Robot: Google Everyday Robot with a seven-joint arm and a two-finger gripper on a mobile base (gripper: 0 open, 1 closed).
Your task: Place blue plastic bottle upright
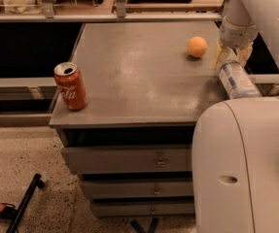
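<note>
- Grey cabinet top (139,76), camera view: the bottle (236,80) is seen lying tilted at the right edge, not yet upright, its near end hidden behind the arm (246,169).
- The gripper (232,57) is poised over the bottle's far end, just beside an orange (197,46); it appears to be still closing on the bottle.
- A can (71,86) is seen standing well apart, at the left edge.
- Tipping upright and release are judged yet to be done.
</note>
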